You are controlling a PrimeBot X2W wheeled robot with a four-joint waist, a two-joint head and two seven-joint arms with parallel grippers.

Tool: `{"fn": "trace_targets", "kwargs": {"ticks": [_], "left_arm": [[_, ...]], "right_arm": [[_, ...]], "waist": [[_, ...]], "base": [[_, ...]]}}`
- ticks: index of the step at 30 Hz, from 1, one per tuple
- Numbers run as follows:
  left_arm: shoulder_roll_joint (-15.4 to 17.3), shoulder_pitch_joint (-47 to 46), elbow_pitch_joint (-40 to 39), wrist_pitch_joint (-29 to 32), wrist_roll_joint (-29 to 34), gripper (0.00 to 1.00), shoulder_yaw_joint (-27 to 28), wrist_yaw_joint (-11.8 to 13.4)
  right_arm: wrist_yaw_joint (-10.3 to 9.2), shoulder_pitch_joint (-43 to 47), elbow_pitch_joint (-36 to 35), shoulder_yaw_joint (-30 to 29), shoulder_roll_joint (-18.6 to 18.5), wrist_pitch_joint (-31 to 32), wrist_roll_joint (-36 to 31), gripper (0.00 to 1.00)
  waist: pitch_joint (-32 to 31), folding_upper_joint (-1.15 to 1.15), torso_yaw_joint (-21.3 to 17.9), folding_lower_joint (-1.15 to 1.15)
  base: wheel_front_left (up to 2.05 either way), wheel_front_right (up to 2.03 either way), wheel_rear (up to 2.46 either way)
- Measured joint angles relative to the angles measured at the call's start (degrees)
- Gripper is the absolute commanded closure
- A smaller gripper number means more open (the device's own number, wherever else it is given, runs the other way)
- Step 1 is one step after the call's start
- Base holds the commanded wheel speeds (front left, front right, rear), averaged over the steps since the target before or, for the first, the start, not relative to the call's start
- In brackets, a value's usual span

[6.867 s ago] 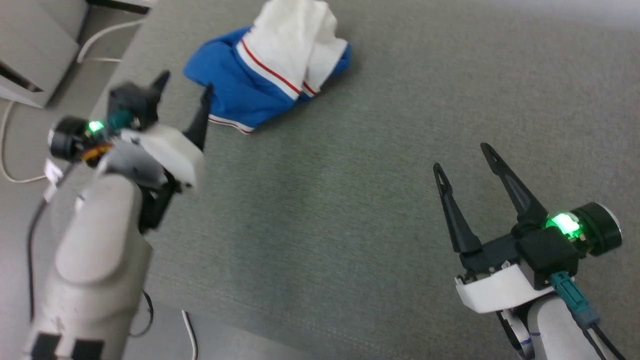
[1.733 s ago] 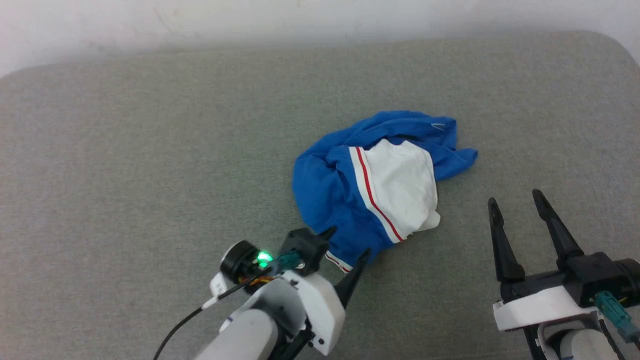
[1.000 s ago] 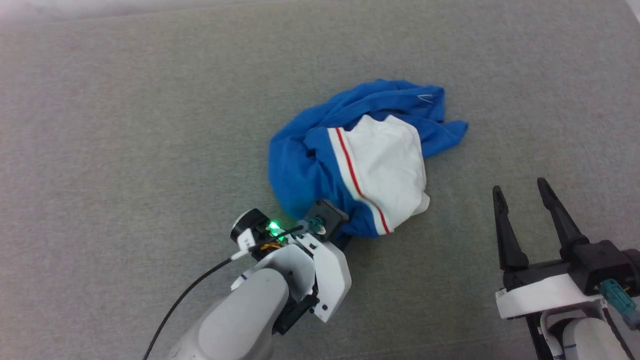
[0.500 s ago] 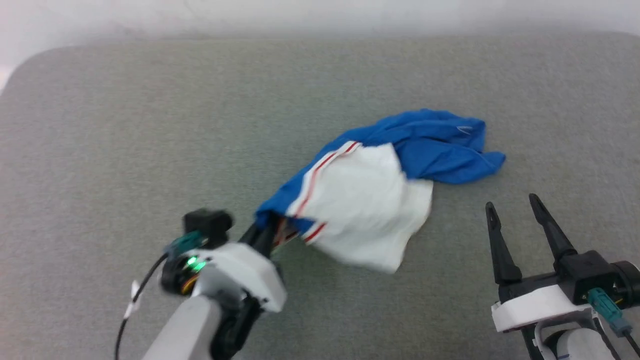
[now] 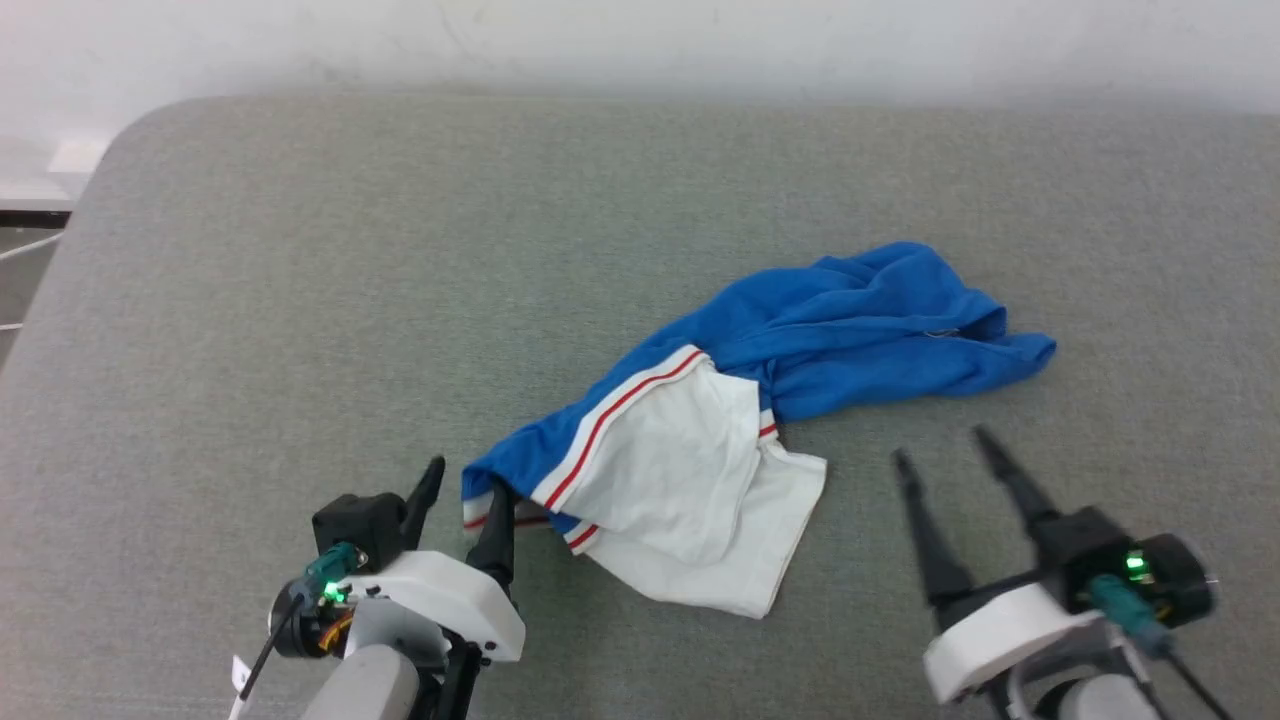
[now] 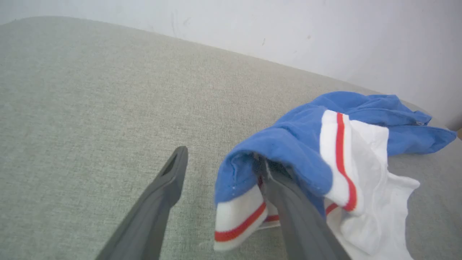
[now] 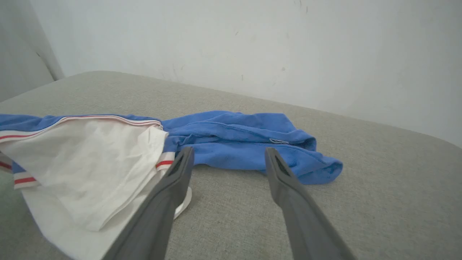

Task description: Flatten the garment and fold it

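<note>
The left gripper [image 5: 468, 480], at the lower left of the head view, stands with its fingers apart. In the left wrist view the striped hem [image 6: 236, 224] of the garment [image 5: 780, 350] hangs draped over one finger [image 6: 299, 227], touching it but not pinched. The right gripper [image 5: 940, 445], at the lower right, is likewise spread wide and holds nothing, its tips just short of the cloth. The garment lies crumpled across the centre of the grey surface [image 5: 300, 300], with the white sleeve [image 5: 670, 470] toward the lower left and the bunched blue body [image 5: 880, 320] trailing to the upper right. The step in hand appears to be flattening. Procedure: clear the draped hem off the finger before withdrawing, otherwise the cloth may drag and bunch again. Select two well-separated edge points, one per gripper, pinch a single layer at each, and draw them apart low over the surface. Avoid grasping the doubled sleeve. The garment rests directly on the surface, not inside any container.
</note>
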Motion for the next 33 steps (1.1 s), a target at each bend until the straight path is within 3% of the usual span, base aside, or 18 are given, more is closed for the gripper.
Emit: {"fn": "trace_targets", "kwargs": {"ticks": [3,8,13,24,25,26,27,33], "left_arm": [[0.49,-0.14,-1.38,-2.65,3.37,0.0,-0.44,-0.43],[0.93,-0.02,-7.27,-3.52,10.17,0.0,-0.04,-0.42],[-0.83,1.76,-13.05,-3.57,14.74,0.0,1.41,-0.97],[-4.77,2.94,-14.58,-3.56,19.03,0.0,2.72,-4.53],[-5.06,2.94,-14.63,-3.56,19.27,0.0,2.91,-4.54],[-5.35,2.94,-14.68,-3.56,19.37,0.0,3.07,-4.61],[-5.55,2.94,-14.72,-3.56,19.44,0.0,3.24,-4.79],[-6.13,3.08,-14.5,-3.56,20.57,0.0,4.41,-5.61]], "right_arm": [[0.0,0.18,0.03,5.02,-1.98,4.7,2.16,0.0],[0.0,-0.81,0.9,14.84,-8.33,14.38,7.7,0.0],[0.0,-5.09,2.89,23.46,-13.7,22.04,11.6,0.0],[0.0,-14.1,12.39,34.75,-18.06,29.24,16.78,0.0],[0.01,-14.77,13.08,35.06,-18.09,29.42,17.23,0.09],[0.01,-15.39,13.52,35.26,-18.09,29.44,17.45,0.64],[0.02,-15.88,13.99,35.19,-18.08,29.28,17.52,1.0],[0.52,-16.2,16.14,31.33,-17.78,26.88,17.56,1.0]], "waist": [[-0.58,0.0,0.96,0.0],[-1.12,0.0,3.06,0.0],[-1.01,0.0,5.47,0.0],[1.04,0.0,10.59,0.0],[1.3,0.0,10.91,0.0],[1.53,0.0,11.18,0.0],[1.76,0.0,11.4,0.0],[1.94,0.0,11.0,0.0]], "base": [[0.0,0.0,0.0],[0.0,0.0,0.0],[0.0,0.0,0.0],[0.0,0.0,0.0],[0.0,0.0,0.0],[0.0,0.0,0.0],[0.0,0.0,0.0],[0.0,0.0,0.0]]}}
